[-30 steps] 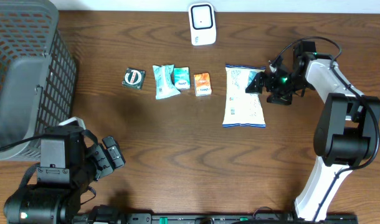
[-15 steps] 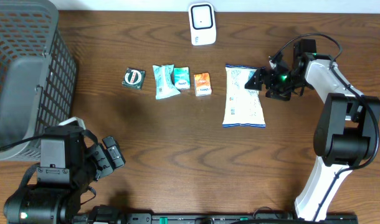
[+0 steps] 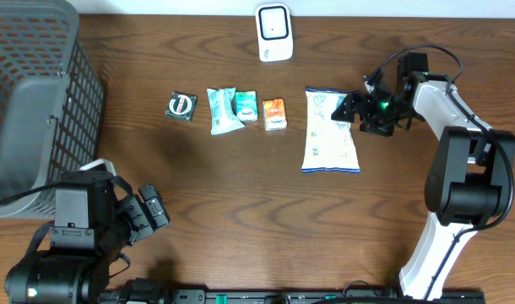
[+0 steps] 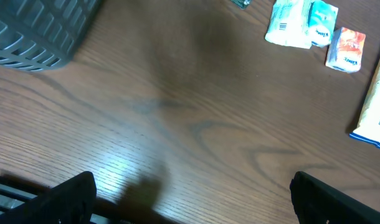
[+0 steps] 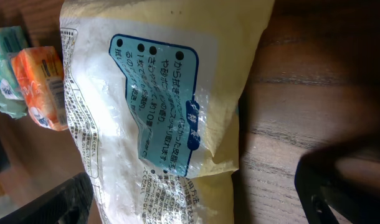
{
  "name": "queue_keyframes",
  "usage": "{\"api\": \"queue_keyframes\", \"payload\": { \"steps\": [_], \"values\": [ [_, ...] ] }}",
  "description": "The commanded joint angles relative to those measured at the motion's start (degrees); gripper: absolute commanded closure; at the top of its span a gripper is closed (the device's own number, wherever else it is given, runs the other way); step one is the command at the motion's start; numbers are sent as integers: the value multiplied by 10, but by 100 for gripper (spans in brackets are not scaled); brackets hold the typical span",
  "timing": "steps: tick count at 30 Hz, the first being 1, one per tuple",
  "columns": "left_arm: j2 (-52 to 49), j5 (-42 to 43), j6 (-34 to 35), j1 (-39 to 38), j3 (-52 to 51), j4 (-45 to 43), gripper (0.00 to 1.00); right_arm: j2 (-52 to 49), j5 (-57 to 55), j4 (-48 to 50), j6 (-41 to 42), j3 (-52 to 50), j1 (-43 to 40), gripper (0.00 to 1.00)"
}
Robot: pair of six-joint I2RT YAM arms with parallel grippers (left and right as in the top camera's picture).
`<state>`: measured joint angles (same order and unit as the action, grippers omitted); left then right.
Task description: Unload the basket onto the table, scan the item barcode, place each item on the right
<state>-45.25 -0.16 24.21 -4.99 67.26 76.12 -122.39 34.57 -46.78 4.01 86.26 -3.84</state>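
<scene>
A white and blue bag of wipes lies flat on the table, right of centre. My right gripper hangs open at the bag's upper right corner. In the right wrist view the bag fills about half the frame, and the gripper straddles its end, one dark finger on each side. A white scanner stands at the table's far edge. My left gripper sits open near the front left, and in its wrist view the left gripper has only bare wood beneath it.
Left of the bag lie an orange packet, two teal packets and a black packet in a row. A grey mesh basket fills the far left corner.
The right gripper has shifted slightly toward the far side, along the bag's upper corner. The left arm and the items have not moved.
</scene>
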Motion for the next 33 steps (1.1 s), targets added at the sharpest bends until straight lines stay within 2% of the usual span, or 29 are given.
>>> {"api": "queue_keyframes", "payload": {
  "steps": [1,26,33],
  "values": [
    [0,-3,3,-1,0,2,2,-2,-3,2,-9,-10,5,1],
    [0,-3,3,-1,0,2,2,-2,2,5,-9,-14,6,1],
    [0,-3,3,-1,0,2,2,-2,5,64,25,-59,37,1]
  ]
}}
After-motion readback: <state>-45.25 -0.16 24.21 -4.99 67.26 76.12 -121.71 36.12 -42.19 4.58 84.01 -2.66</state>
